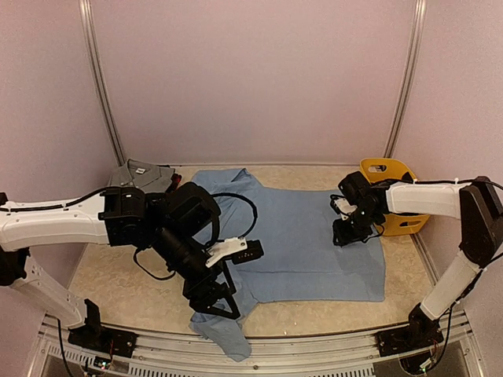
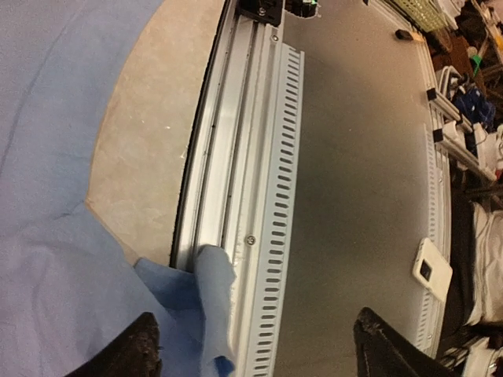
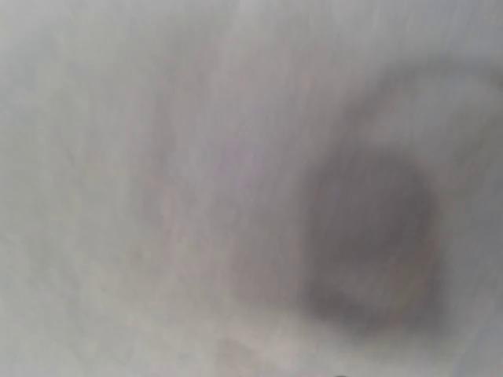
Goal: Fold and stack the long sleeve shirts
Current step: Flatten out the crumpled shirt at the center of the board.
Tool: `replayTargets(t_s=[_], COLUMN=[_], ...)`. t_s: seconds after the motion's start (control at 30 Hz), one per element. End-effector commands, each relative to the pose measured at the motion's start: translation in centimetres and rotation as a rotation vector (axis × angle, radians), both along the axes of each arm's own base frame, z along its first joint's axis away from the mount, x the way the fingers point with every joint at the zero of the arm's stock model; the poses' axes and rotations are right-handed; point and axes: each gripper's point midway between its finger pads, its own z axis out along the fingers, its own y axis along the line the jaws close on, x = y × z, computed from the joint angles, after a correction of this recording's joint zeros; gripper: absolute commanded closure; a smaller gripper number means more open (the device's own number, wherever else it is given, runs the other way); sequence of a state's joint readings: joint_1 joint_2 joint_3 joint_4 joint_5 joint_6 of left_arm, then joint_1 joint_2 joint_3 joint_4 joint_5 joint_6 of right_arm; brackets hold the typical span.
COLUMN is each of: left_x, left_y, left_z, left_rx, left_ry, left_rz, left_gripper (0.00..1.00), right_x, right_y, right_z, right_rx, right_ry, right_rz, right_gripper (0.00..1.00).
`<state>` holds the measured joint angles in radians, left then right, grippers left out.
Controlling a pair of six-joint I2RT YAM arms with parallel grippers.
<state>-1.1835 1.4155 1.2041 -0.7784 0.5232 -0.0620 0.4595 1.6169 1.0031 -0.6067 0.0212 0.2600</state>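
A light blue long sleeve shirt (image 1: 306,236) lies spread flat across the table. One sleeve (image 1: 228,334) trails over the front edge onto the rail. My left gripper (image 1: 222,305) hovers over that sleeve end (image 2: 212,290). In the left wrist view the left gripper (image 2: 259,349) is open, its dark fingertips (image 2: 145,349) wide apart, and the cloth lies loose by the left one. A grey shirt (image 1: 141,173) lies folded at the back left, partly hidden by the left arm. My right gripper (image 1: 348,232) points down onto the blue shirt's right side. Its wrist view is only a pale blur, so its jaws are hidden.
A yellow plastic basket (image 1: 393,177) stands at the back right, behind the right arm. An aluminium rail (image 2: 244,157) runs along the table's front edge, with the floor beyond it. Flat pale walls enclose the table at the back and sides.
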Motion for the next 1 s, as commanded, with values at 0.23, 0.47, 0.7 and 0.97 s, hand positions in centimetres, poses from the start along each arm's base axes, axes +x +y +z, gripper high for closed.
replayTargets(t_s=[0.23,0.47,0.7,0.97], left_x=[19.0,31.6,37.7,42.2], left_y=[3.6,9.6,7.6,3.2], left_z=[8.6,3.9,-0.6,-5.8], left_rx=[-0.226,-0.267,-0.267,-0.248], left_ry=[-0.245,-0.184,-0.141,-0.063], left_rz=[0.652,1.138,1.143,1.055], left_gripper=[0.01,0.06,0.11,0.14], right_x=[3.2,5.1,6.0,5.9], right_y=[1.4,3.1,4.0,4.2], right_z=[3.9,5.1,3.8,0.2], right_rx=[0.071,0.174,0.195,0.179], right_ry=[-0.13,-0.242,-0.239,-0.167], right_rz=[-0.005,0.008,0.023,0.018], right_gripper=[0.6,0.6,0.6,0.6])
